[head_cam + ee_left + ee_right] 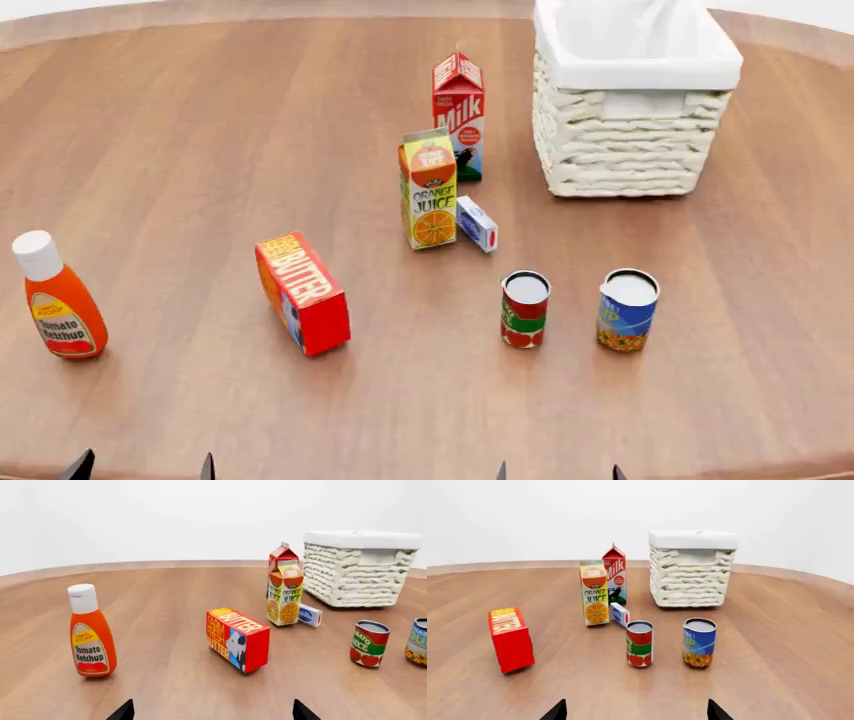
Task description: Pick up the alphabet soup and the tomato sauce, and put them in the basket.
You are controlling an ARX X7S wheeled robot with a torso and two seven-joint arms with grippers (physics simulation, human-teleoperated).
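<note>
Right, head view first: nothing is picked up yet, so I'm at the very start, lining up for the first grasp. My landmark is the big cream-white woven wicker basket [627, 120] with its white cloth lining. The alphabet soup, a small blue-and-yellow can with a pale top [627, 310], stands upright on the brown wooden table [200, 150], nearer to me than the basket and well apart from it. The tomato sauce, a small red can with a green band [525, 310], stands just beside the soup, further from the basket's side. Only the dark fingertips of my left gripper [140, 466] and right gripper [557, 472] poke in at the bottom edge, each pair set apart, touching nothing.

Now the left wrist view: left gripper [212, 711] shows two tips spread wide, empty. The orange ketchup bottle with a white cap [91, 632] and the red rectangular butter box [238, 639] sit ahead; both cans lie off toward the basket's side.

Over to the right wrist view: right gripper [635, 710] wide open, holding nothing, with both cans ahead of it and the basket behind them. I judge the next move calls for reaching forward with the right arm, dropping over one can and closing squarely without knocking its neighbour.
</note>
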